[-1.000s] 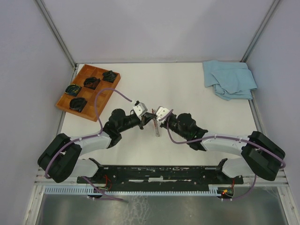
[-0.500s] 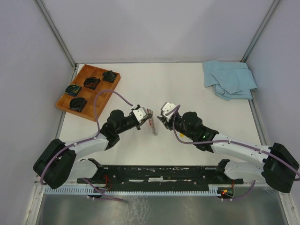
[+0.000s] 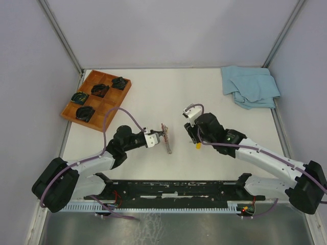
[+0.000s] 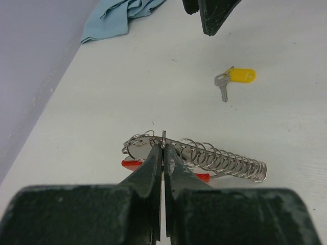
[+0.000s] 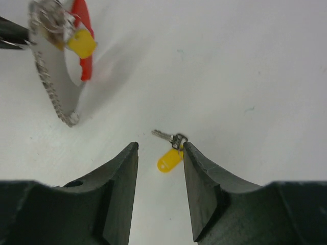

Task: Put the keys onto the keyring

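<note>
Near the keyring, the yellow key now lies loose on the bench. The right gripper has pulled away from the keyring and hangs open over the key. The left gripper pinches the keyring tight, so I think the key needs picking up again.

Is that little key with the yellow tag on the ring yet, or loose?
Loose. The yellow-tagged key lies alone on the table, well apart from the keyring pinched in the left claw.
</note>
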Available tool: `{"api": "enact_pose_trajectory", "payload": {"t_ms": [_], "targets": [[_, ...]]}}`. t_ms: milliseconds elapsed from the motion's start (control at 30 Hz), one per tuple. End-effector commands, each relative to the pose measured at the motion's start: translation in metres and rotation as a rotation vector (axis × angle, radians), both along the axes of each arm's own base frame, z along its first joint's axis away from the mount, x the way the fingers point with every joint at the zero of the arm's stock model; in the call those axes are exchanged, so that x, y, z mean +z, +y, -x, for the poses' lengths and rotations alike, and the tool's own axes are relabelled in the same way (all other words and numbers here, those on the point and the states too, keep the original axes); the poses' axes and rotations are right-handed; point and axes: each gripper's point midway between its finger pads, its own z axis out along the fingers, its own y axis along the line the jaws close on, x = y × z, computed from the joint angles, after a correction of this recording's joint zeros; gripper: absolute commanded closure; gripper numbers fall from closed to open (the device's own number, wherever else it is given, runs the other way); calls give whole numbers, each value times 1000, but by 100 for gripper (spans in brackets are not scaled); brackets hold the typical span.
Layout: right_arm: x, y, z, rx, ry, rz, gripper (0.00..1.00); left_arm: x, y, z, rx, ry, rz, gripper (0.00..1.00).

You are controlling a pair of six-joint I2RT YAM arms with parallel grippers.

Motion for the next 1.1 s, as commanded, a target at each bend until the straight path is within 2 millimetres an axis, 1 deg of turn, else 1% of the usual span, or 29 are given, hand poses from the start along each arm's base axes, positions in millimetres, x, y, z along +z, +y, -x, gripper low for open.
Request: {"api": "enact_pose_trajectory", "payload": {"t_ms": [0,133,300,433,600,733,867,1067], "targets": [[-29,-31,9,-122,187,48,51,17,-6,12,-115,-185,1,97],[-45,-46,7,-196,294,13,51,15,-8,17,-149,-204,0,97],[-60,-52,2,-227,340,7,51,14,-8,19,-156,-221,1,97],[-76,-52,-3,-242,380,31,51,17,-9,19,-158,-211,11,97],[-91,-52,-11,-263,402,84,52,21,-7,15,-123,-188,25,97],[-95,-46,-14,-251,421,77,52,23,-6,10,-94,-164,29,97],[-98,-47,-19,-270,426,87,52,26,-3,4,-52,-138,45,97],[-109,-46,-27,-289,466,130,52,24,0,-4,-8,-106,48,97]]}}
